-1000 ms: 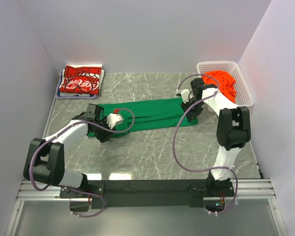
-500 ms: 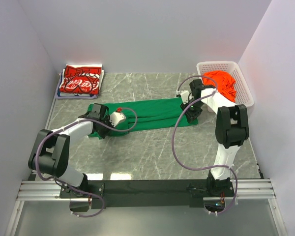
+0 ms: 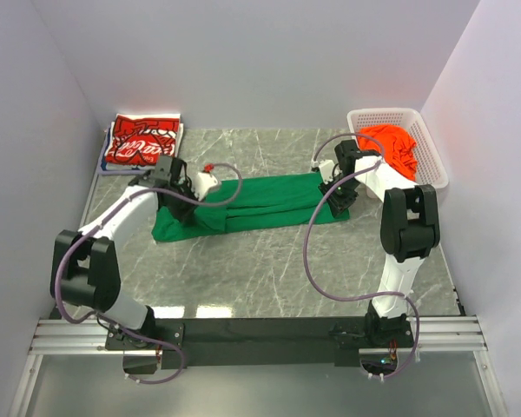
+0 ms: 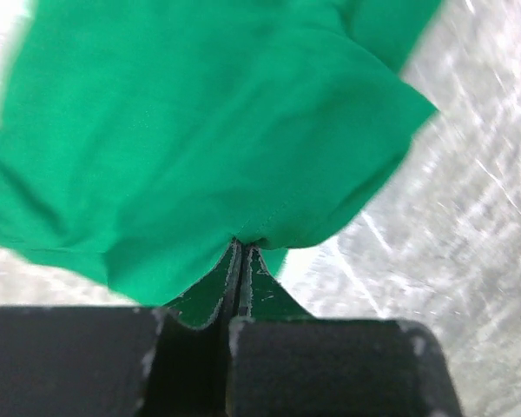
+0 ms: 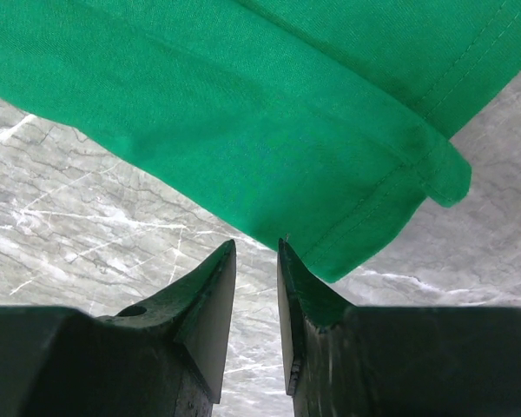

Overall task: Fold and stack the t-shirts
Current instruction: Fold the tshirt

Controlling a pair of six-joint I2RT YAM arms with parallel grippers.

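Green t-shirt (image 3: 265,200) lies as a long band across the marble table (image 3: 269,269), its lifted left end pinched tight in the low, bent left arm's pincer (image 4: 241,252), the right pincer (image 5: 256,248) narrowly parted and empty at the right hem.

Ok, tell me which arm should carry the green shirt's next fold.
Left: the left gripper is shut on the green shirt at its edge; the right gripper holds nothing, fingers apart beside the hem.
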